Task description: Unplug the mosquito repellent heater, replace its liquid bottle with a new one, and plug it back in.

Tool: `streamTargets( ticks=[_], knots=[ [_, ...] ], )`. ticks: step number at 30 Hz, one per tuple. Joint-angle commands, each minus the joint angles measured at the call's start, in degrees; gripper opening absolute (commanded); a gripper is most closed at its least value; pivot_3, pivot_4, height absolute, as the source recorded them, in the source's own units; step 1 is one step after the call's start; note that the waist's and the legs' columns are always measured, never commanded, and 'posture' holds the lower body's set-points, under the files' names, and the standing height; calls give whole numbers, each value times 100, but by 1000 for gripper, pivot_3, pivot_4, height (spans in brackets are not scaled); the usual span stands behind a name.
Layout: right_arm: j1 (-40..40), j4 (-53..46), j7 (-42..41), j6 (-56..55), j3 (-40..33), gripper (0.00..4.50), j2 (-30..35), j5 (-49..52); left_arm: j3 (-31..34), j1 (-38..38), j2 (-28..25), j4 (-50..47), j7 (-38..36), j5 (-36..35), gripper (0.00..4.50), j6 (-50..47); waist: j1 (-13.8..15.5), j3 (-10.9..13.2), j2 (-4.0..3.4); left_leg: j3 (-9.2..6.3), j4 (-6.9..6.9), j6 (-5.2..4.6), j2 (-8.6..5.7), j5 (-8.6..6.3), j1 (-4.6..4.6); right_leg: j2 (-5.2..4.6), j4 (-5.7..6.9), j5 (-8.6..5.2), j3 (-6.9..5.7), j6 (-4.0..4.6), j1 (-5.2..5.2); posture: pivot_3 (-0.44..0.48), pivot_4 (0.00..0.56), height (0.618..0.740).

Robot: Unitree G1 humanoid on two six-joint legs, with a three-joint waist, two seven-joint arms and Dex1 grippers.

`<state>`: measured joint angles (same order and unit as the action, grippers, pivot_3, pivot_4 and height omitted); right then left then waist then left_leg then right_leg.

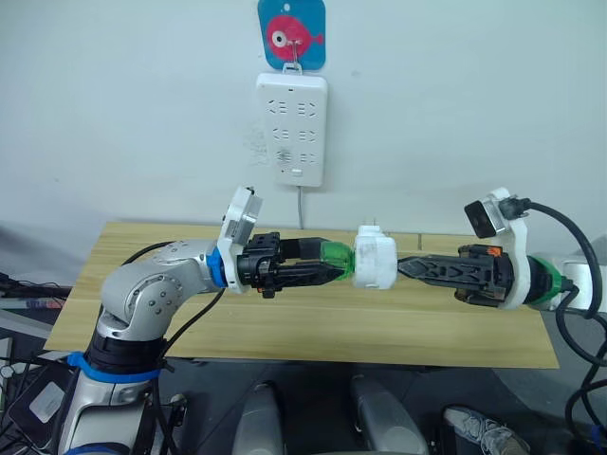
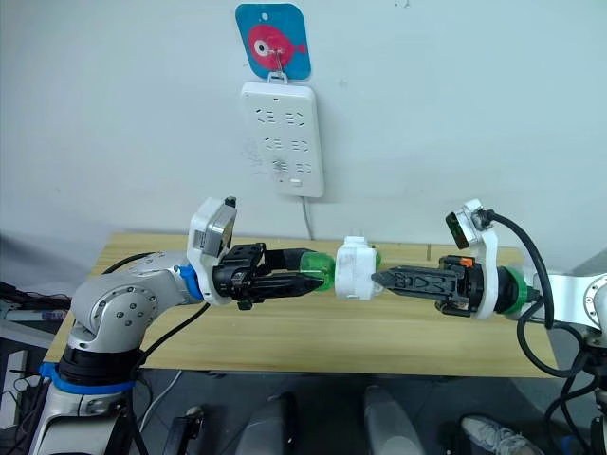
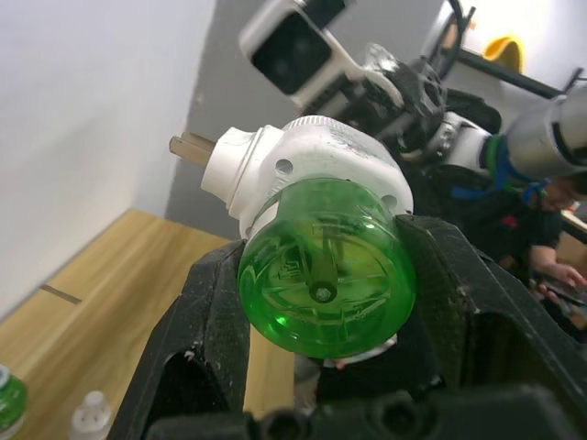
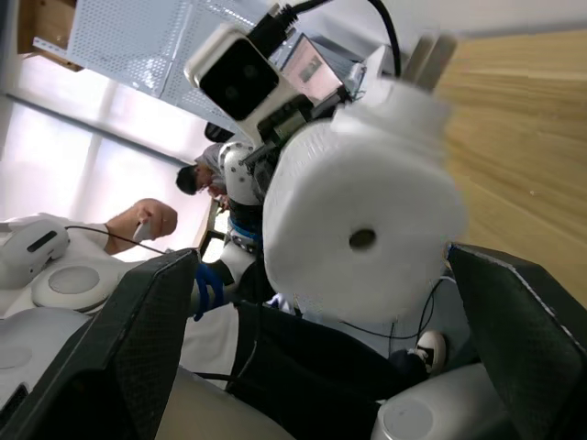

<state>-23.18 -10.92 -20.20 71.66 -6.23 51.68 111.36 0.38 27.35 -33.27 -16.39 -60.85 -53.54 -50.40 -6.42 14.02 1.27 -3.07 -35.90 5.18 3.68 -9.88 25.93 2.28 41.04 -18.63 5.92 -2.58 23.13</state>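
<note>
Background: pale wall with a white wall power strip (image 1: 292,129) hung under a blue fish hook plaque (image 1: 292,33); cord ran down behind the wooden table (image 1: 285,327).
Mosquito repellent heater (image 1: 374,260): off the strip, held in the air above the table between the two arms, prongs pointing up toward the wall, vent face toward the right arm.
Green bottle (image 1: 336,260): seated in the heater's left side, base toward the left wrist camera.
Left gripper (image 1: 327,263): fingers closed on the green bottle, one on each side.
Right gripper (image 4: 303,330): fingers spread wide in the wrist view, well clear on either side of the heater's vent face; tips just beside the heater, gripping nothing.
Table, near left arm: second green bottle (image 3: 9,401) and a small white cap (image 3: 90,414) standing just beside each other.
Beyond: a person (image 4: 197,179) seated in the room.
</note>
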Motion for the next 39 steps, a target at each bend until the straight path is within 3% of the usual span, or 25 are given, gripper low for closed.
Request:
streamTargets(
  ticks=[1,9,22,39],
  knots=[
    [-213,-99,-87,-102,102,4500,-94,164,-112,51,-12,-309,-152,-2,2320,127,2,0,0,0,0,0,0,0,0,0,0,0,0,0,0,-153,216,718],
    [-253,-64,-64,-23,385,4500,-156,164,-135,49,84,-354,-131,34,2320,218,10,0,0,-1,1,0,0,0,0,0,0,0,-1,0,1,-141,210,718],
    [96,322,-395,280,278,4500,545,164,105,44,176,-272,15,-101,2320,88,36,0,0,-1,-2,0,0,0,2,0,0,0,-1,0,0,-139,209,718],
    [36,104,-261,-45,391,4500,-308,164,-44,31,192,-366,31,-220,2320,38,33,0,0,-2,-4,0,0,0,2,0,2,0,-1,0,0,-140,211,718]
  ],
)
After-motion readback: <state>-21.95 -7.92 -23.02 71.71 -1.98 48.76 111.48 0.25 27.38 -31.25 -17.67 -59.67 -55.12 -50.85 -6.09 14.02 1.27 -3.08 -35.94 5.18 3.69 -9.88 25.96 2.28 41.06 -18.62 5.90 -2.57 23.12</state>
